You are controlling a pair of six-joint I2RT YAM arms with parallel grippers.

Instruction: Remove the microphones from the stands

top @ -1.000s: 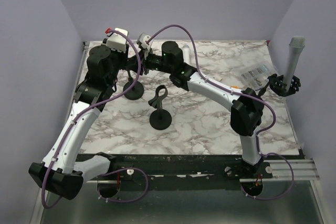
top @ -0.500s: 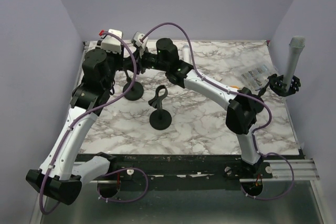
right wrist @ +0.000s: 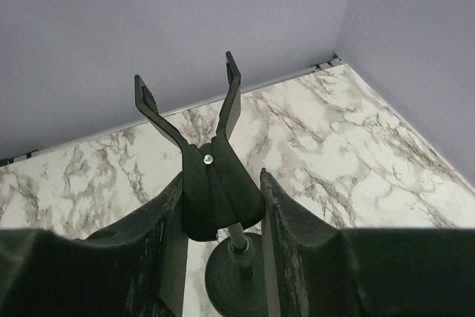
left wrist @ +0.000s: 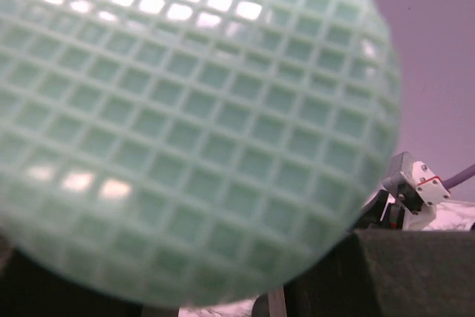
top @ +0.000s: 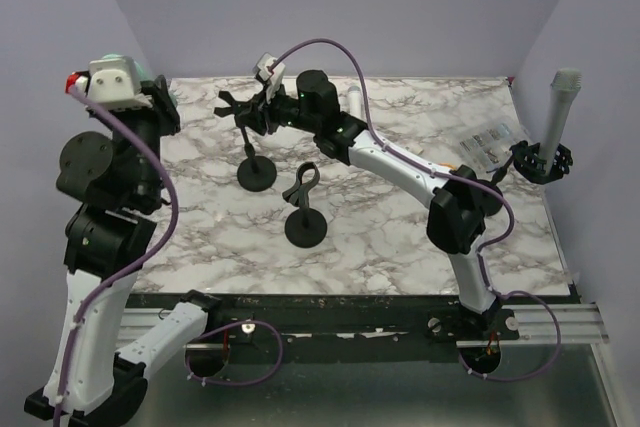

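Microphone [left wrist: 193, 131] well left of stand [top: 255, 175]

Top view: soft, even light is falling from overhead; the marbled worktop [top: 400, 217] is reading bright and the lavender walls are showing no hot spots. Only a faint, short shadow is pooling under the base of the stand [top: 255, 176]. The near strip below the worktop's edge is sitting dimmer. Left wrist view: the microphone [left wrist: 193, 131] is filling the frame, far too close; its green mesh is blurring, and white glare patches are glinting along the top and at the left. Right wrist view: the stand is showing sharp, the jaws of the right gripper [right wrist: 221, 191] are going dark and soft at the bottom edge, and the marble beyond is rendering fairly crisp.
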